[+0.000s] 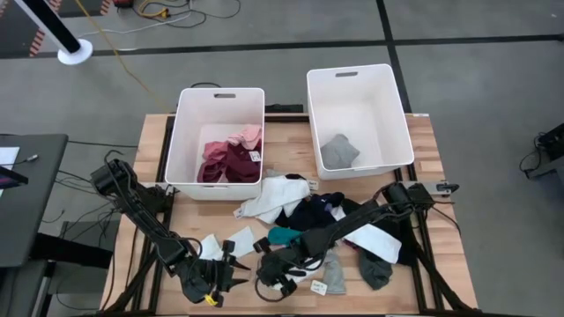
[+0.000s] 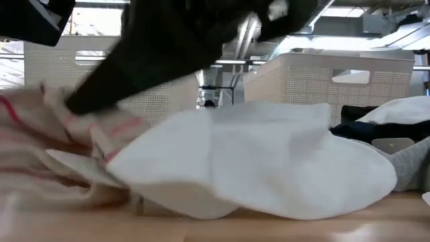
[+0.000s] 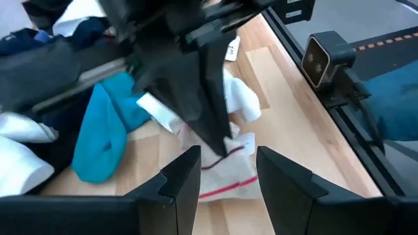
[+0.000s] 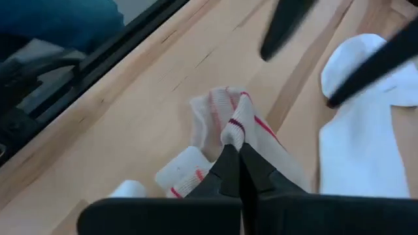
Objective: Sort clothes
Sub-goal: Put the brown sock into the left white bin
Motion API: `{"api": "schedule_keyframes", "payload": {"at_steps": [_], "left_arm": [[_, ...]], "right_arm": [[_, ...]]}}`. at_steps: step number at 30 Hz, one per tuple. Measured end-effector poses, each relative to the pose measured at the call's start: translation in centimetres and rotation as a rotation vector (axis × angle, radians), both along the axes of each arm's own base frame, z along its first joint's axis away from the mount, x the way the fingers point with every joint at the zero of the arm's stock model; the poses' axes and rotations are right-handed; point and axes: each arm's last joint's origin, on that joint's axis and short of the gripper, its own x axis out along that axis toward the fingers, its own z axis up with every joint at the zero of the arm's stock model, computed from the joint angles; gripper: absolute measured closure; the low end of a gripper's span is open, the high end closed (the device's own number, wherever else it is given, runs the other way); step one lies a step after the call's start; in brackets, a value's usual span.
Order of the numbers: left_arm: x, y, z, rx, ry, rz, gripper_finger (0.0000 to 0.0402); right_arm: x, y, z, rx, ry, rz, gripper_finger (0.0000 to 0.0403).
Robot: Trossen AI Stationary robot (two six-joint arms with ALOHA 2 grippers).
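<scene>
A cream sock with red stripes (image 4: 219,114) lies on the wooden table near its front edge, and my right gripper (image 4: 236,156) is shut on it. In the high view that gripper (image 1: 275,280) reaches in from the right, past the pile of clothes (image 1: 326,216). My left gripper (image 3: 228,179) stands open just short of the same sock (image 3: 228,183), with nothing between its fingers. A teal sock (image 3: 104,130) and a white garment (image 4: 366,137) lie close by. My right gripper pinches a raised fold of the striped sock (image 4: 234,129) between its two fingertips. The fingers slant down onto it from above. The pinched part stands up in a small peak, and the remainder of the sock lies slack on the table.
Two white bins stand at the back: the left bin (image 1: 189,132) holds pink and maroon clothes, the right bin (image 1: 401,123) a grey garment. A large white garment (image 2: 255,161) fills the low view. A camera (image 3: 323,59) sits at the table's front rail.
</scene>
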Motion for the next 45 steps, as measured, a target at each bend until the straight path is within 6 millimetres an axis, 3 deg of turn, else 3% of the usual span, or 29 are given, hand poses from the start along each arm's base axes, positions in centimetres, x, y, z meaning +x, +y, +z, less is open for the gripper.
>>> {"api": "schedule_keyframes", "payload": {"at_steps": [18,29,45], "left_arm": [[-1.6,-0.9,0.4,0.09,-0.073,0.039,0.0257],[-2.4,-0.3,1.6,0.118,-0.077,0.058,0.0257],[-2.3,0.1,1.4,0.157,-0.065,0.076,0.0257]], "right_arm": [[0.3,-0.2,4.9,-0.165,0.056,-0.036,0.0402],[0.1,-0.5,9.5,-0.273,0.036,-0.048,0.0402],[-0.9,-4.2,16.1,-0.422,0.022,-0.144,0.0402]]}}
